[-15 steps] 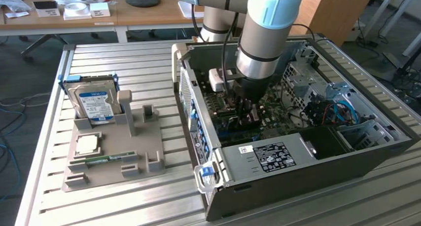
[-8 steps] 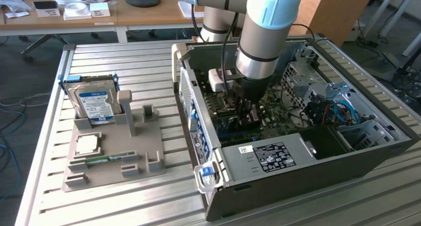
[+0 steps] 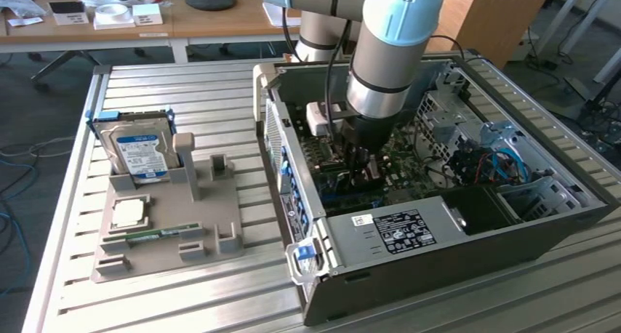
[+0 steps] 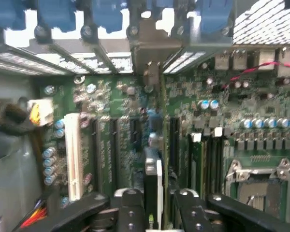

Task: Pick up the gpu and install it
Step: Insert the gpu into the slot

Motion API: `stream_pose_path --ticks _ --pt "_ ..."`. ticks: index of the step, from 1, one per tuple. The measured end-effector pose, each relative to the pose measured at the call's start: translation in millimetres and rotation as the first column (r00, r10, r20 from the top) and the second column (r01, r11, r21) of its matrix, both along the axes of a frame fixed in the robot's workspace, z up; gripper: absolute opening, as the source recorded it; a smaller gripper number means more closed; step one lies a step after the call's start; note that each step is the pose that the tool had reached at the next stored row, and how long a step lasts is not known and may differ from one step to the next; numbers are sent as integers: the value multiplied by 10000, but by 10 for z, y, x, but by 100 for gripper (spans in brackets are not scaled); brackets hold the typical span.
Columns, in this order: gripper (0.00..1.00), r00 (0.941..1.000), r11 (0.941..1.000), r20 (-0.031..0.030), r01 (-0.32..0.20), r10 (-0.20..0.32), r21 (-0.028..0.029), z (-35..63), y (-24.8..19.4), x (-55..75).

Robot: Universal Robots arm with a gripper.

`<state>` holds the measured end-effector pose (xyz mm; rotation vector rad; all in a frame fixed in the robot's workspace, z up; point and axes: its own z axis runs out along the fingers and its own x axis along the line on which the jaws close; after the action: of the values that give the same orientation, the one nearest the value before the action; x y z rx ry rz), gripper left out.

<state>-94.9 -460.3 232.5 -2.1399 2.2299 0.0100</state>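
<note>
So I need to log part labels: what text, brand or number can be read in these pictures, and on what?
None can be read.
Hard drive: blue-and-white label, print too small.
Power supply: black label with white print, and a small white sticker, both too small.
Motherboard: white markings, blurred.
Boxes on the desk: no print legible.

Thin gpu [image 4: 153,181] standing on edge, upright among the motherboard [image 4: 111,140] slots, inside the open computer case [image 3: 437,253]

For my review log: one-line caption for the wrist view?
Gripper above the motherboard, gpu edge-on between its fingers.
</note>
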Motion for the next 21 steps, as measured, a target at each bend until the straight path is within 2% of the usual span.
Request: stream_pose_path --ticks 2,3,9,21 --pt "32 10000 10000 -7 -6 6 -24 8 -3 2" --pt "40 10000 10000 -8 -8 8 -26 9 -4 3" --pt "40 10000 10000 -10 -8 8 -30 27 -4 3" --pt "40 10000 10000 -8 -8 8 -26 237 -4 3"
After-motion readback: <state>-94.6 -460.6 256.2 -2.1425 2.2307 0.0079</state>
